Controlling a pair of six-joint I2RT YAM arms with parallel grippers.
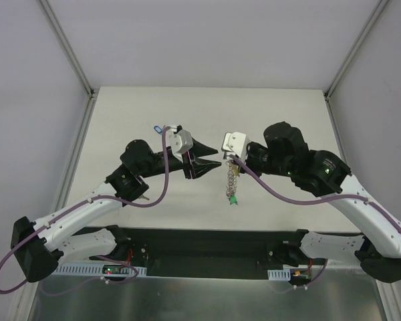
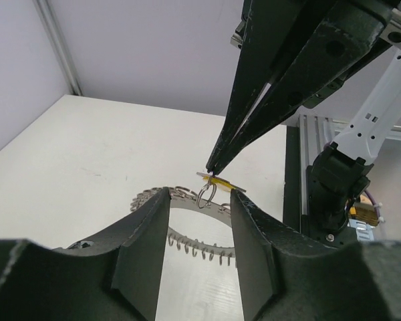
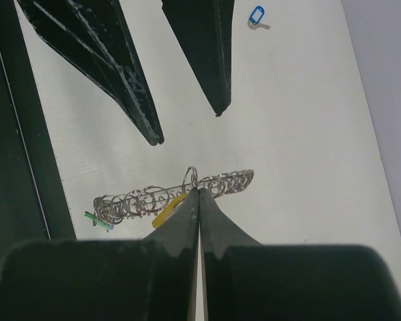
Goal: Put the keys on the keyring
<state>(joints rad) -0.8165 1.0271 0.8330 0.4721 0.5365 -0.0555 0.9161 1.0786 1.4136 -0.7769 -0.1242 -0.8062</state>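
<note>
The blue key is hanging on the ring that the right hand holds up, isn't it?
No: the blue key lies loose on the table, apart from the ring that the right hand holds up. The right wrist view shows it.

Most of the yellow key (image 3: 167, 214) hides behind the right end effector (image 3: 199, 192); the left end effector (image 2: 200, 194) covers the near arc of the keyring (image 2: 200, 249).

A white bench (image 1: 287, 120) is enclosed by plain pale grey walls (image 1: 207, 40), which are joined at the corners by slim metal posts (image 1: 67, 47). Soft, even light is cast throughout.
</note>
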